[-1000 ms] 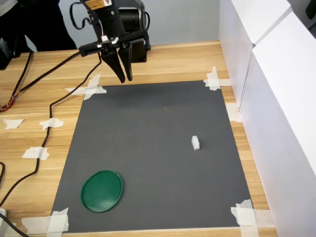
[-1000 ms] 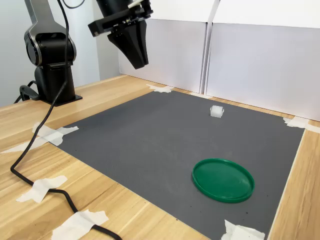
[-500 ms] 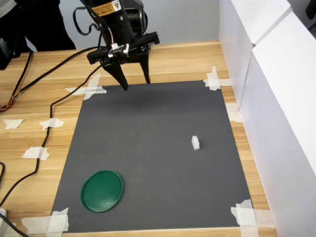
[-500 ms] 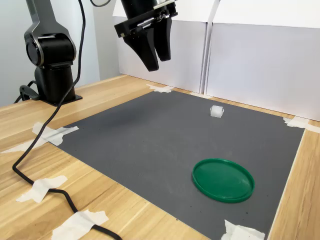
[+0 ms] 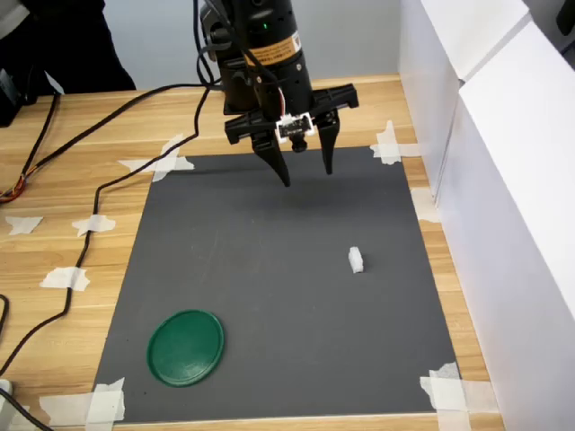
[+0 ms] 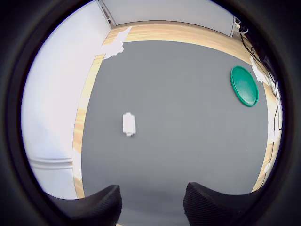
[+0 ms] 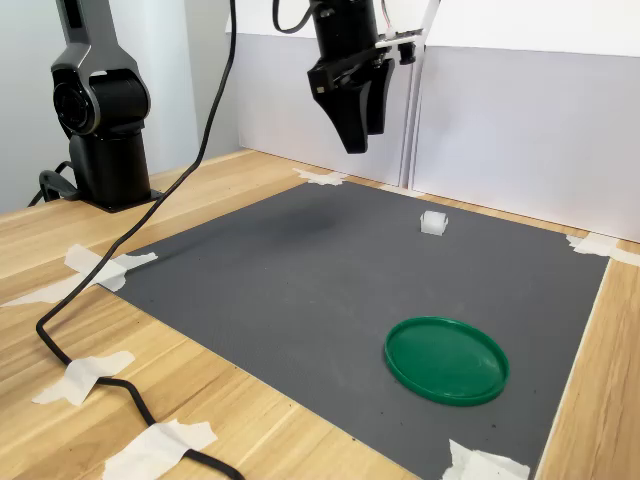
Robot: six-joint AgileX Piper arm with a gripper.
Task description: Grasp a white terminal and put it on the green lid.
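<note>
The white terminal (image 5: 357,260) (image 7: 433,223) (image 6: 128,124) is a tiny white block lying on the dark grey mat (image 5: 287,296), toward the first exterior view's right. The green lid (image 5: 185,347) (image 7: 446,359) (image 6: 244,85) lies flat near the mat's front left corner in the first exterior view. My gripper (image 5: 307,174) (image 7: 360,143) hangs open and empty above the mat's far edge, well short of the terminal. In the wrist view two dark fingertips (image 6: 101,205) show with a wide gap, the terminal ahead of them.
White panels (image 5: 485,144) wall off the first exterior view's right side. A black cable (image 5: 99,193) runs over the wooden table (image 5: 63,224) left of the mat, with several white tape pieces (image 5: 162,162) at the mat's corners. The arm's base (image 7: 100,130) stands at the second exterior view's left.
The gripper has travelled from beyond the mat's far left corner to above its far edge, rightward in the first exterior view, and its fingers have spread from nearly together to wide open.
</note>
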